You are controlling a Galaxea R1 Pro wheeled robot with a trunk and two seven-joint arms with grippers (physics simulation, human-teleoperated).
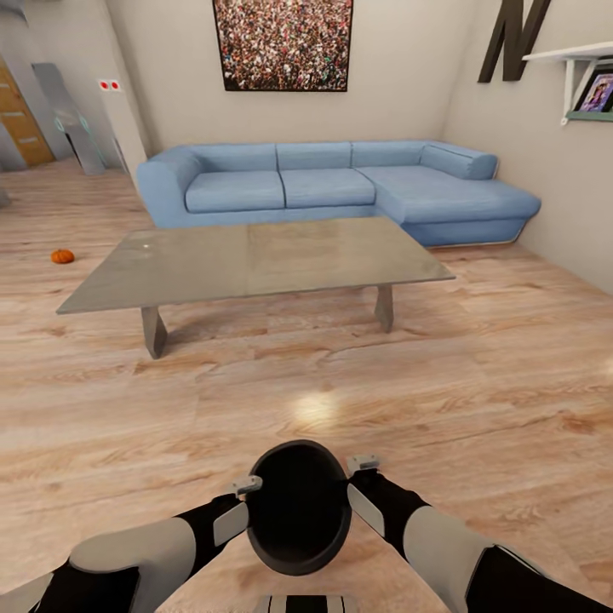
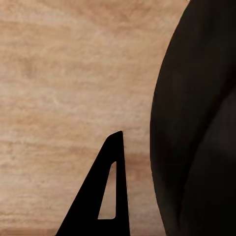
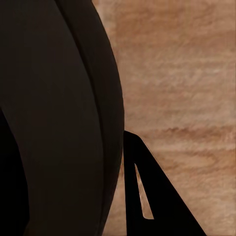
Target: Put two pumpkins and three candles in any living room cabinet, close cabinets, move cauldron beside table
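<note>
Cauldron (image 1: 299,511) position: you have it between your two arms, low and central in the head view, black, with its wide mouth facing up toward the camera. It sits above the wooden floor (image 1: 477,375), on the near side of the grey table (image 1: 255,260) and well apart from it.

Left gripper (image 1: 248,486): you see it pressed against the left side of the cauldron's rim. In the left wrist view, one dark finger (image 2: 105,196) stands beside the pot's curved black wall (image 2: 196,128), with floor planks behind it. The second finger is hidden, so you cannot tell whether this gripper is clamped on the rim or merely bearing against it.

Right gripper (image 1: 363,464): you see it against the right side of the rim. The right wrist view shows one dark finger (image 3: 147,196) close beside the cauldron's belly (image 3: 59,118). Its grip state likewise cannot be determined.

Other task items: you have one pumpkin (image 1: 62,256) lying on the floor at far left, beyond the table's left end and clear of it.

Surroundings: the table has a bare flat top and two angled legs. Behind it stands a blue corner sofa (image 1: 340,183) against the back wall, under a framed picture (image 1: 283,42). On the right wall you see a white shelf (image 1: 575,60) holding a photo frame, next to large dark letters.
</note>
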